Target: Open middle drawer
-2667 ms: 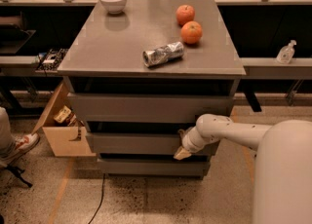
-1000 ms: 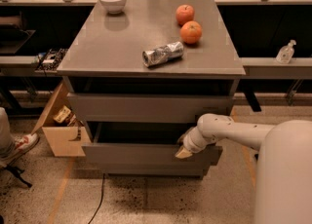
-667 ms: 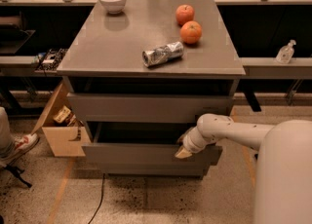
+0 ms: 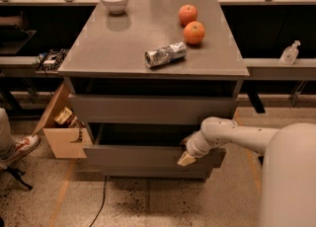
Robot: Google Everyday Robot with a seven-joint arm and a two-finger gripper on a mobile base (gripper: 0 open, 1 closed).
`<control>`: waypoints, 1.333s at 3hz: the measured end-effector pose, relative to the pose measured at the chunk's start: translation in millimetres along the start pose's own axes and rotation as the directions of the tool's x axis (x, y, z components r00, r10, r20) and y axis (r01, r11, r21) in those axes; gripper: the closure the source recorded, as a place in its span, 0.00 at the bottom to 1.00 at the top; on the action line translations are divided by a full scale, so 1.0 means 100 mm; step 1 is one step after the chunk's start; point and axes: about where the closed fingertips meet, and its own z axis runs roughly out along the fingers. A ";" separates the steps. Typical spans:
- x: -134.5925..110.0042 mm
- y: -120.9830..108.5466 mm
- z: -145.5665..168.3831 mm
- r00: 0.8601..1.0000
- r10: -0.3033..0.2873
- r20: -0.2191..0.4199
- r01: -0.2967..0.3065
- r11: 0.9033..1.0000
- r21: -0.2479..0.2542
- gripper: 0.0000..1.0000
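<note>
The gripper (image 4: 186,158) touches the top edge of the middle drawer (image 4: 138,156) near its right end, but you cannot tell how far open it is. The drawer sticks out toward the near side. On the grey cabinet top (image 4: 113,43) sit a white bowl (image 4: 114,1), two oranges (image 4: 194,32) and a squashed can (image 4: 165,54), and a cardboard box (image 4: 61,134) stands on the floor at the left.

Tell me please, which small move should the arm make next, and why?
Probably a short straight pull outward. The beige-tipped pincer sits at the top edge of the wide flat grey middle drawer, near its right end, and that drawer stands only partly out, with a dark gap behind its front.
</note>
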 end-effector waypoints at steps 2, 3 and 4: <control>0.35 0.27 -0.04 0.994 0.089 -0.060 -0.090 0.996 -0.013 0.00; 0.36 0.28 -0.06 0.994 0.093 -0.063 -0.094 0.995 -0.012 0.00; 0.55 0.56 -0.16 0.979 0.171 -0.107 -0.172 0.985 0.006 0.00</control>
